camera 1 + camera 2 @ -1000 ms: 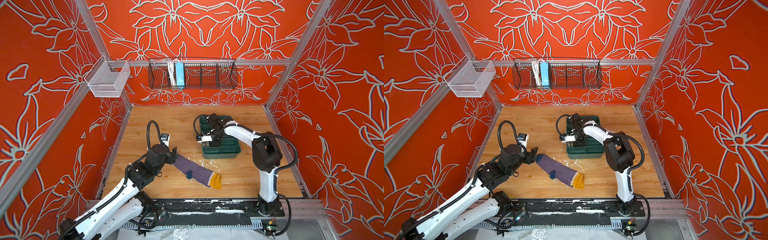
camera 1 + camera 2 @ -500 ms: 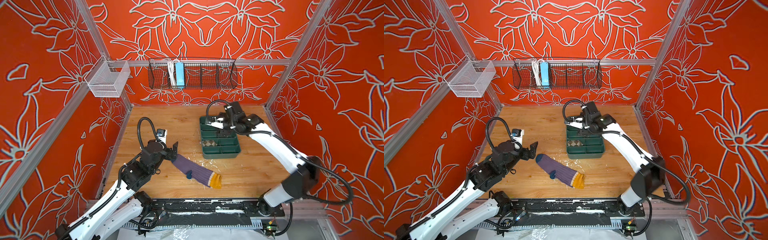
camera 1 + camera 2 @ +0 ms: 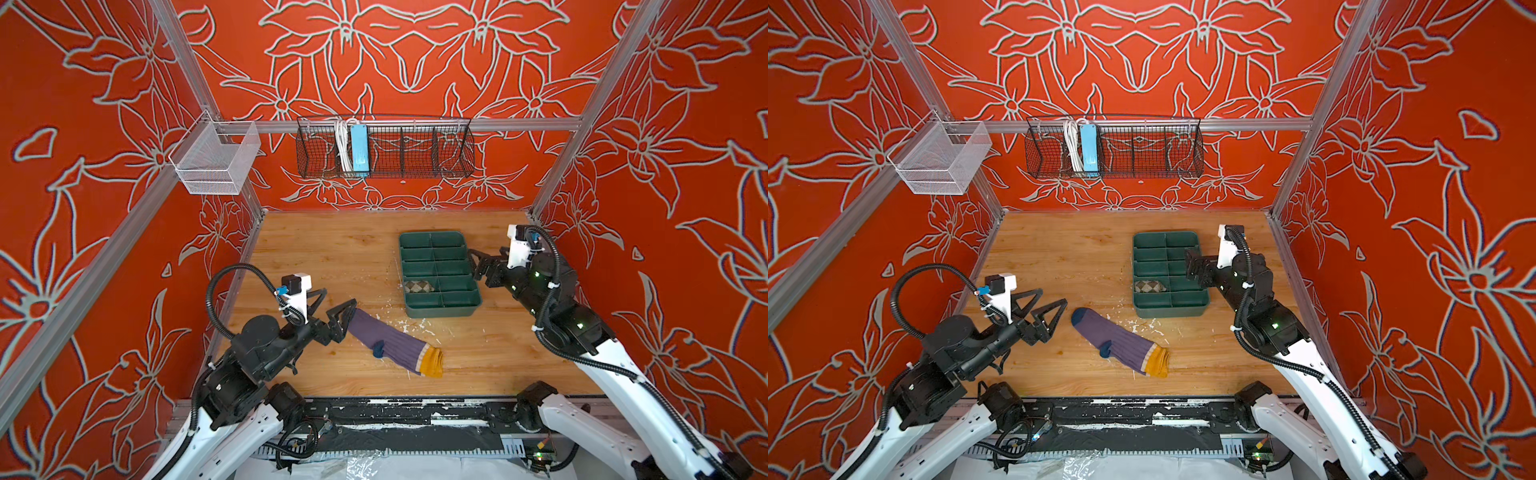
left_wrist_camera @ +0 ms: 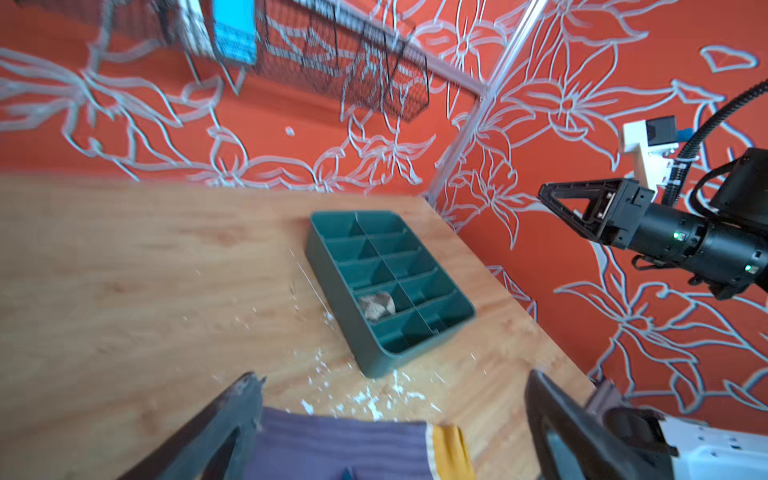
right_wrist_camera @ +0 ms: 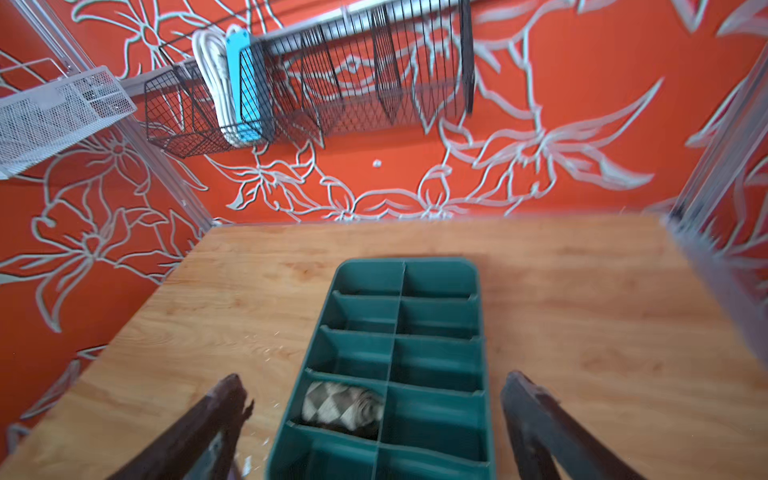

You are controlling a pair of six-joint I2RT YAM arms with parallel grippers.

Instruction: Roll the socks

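Observation:
A ribbed purple sock (image 3: 390, 343) (image 3: 1117, 343) with a navy toe and heel and a mustard cuff lies flat and unrolled on the wooden table. The beige argyle sock (image 3: 419, 286) (image 3: 1149, 286) (image 5: 340, 405) sits rolled in a left-hand compartment of the green tray (image 3: 440, 309) (image 3: 1169, 311). My left gripper (image 3: 338, 299) (image 3: 1052, 297) (image 4: 392, 376) hangs open just above the purple sock's toe end, holding nothing. My right gripper (image 3: 478, 264) (image 3: 1192, 268) (image 5: 372, 378) is open and empty at the tray's right edge, raised above it.
A black wire basket (image 3: 384, 151) with a blue power strip hangs on the back wall, and a white mesh basket (image 3: 216, 160) on the left rail. White flecks (image 3: 401, 324) lie between the tray and the purple sock.
Both grippers have opened wide. The right arm swung from the tray's left side over to its right edge. The left gripper drew back a little from the purple sock's toe.

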